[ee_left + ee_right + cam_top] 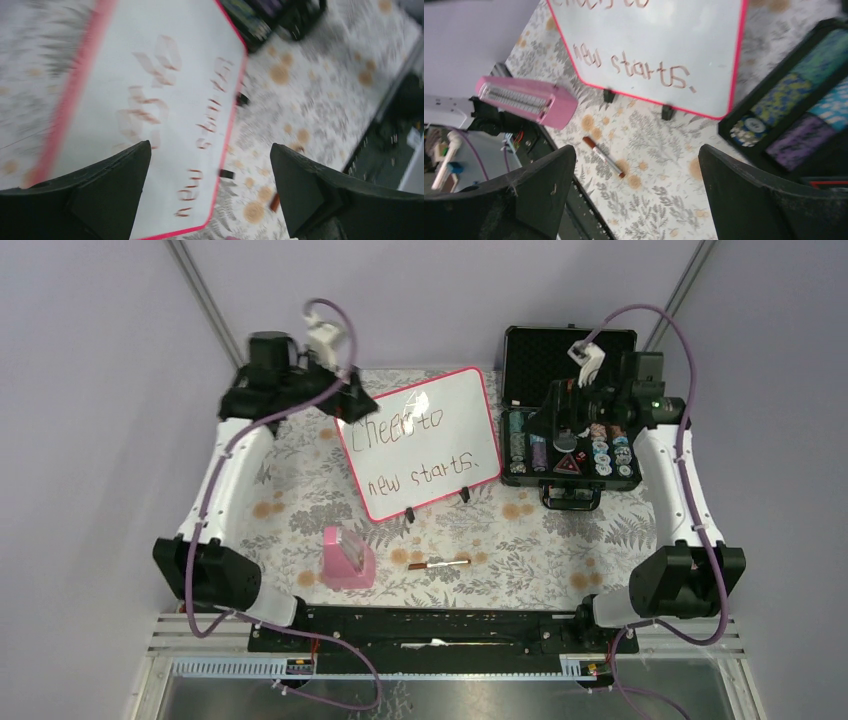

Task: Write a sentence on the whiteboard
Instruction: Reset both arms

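Observation:
The whiteboard (428,445) with its pink-red frame lies tilted in the middle of the table. The sentence (415,455) reads "Cheers to new starts." in two lines. My left gripper (352,408) hovers at the board's far left corner; in the left wrist view, which is blurred, it (210,185) is open and empty above the whiteboard (150,100). My right gripper (548,428) hangs over the black case and is open with nothing in it (636,195). A brown-capped marker (438,564) lies loose on the cloth in front of the board, also seen as the marker (604,157).
An open black case (570,420) of poker chips stands at the right of the board. A pink box (347,558) sits near the front, left of the marker. The floral cloth (540,540) covers the table.

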